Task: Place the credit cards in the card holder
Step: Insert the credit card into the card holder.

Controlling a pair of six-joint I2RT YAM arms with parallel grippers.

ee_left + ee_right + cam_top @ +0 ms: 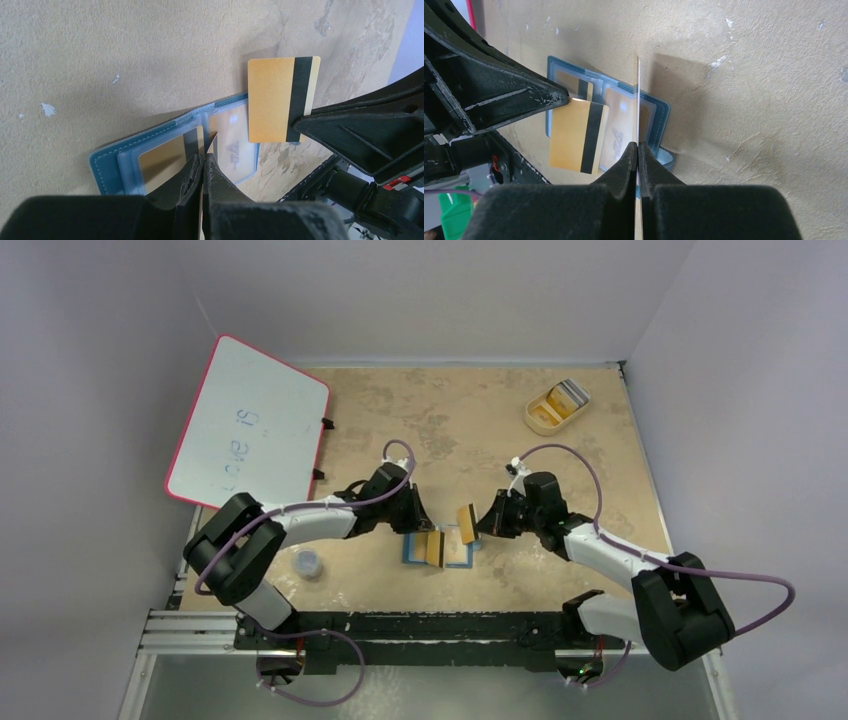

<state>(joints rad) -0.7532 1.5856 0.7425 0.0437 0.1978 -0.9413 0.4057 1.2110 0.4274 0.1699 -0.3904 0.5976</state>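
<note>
Card holder (pixel 107 167) lies open, flat on bench (pixel 100 50), between both tools. Left tool (pixel 204 162) clamped shut on orange card (pixel 574 135) over holder; right tool (pixel 638 150) pinching second card (pixel 275 100) just above it.

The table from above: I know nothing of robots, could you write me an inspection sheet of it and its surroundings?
Surface: brown tabletop, worn and blotchy.
Job's things: blue card holder lying open, pocketed card inside; spare cards in a beige tray.
Clutter: whiteboard with blue writing; small clear jar.
Hands: left hand shut on an orange card, right hand shut on a second orange card, both close to the holder.
Cables: purple cables loop off both arms.
Surroundings: plain grey walls.
</note>
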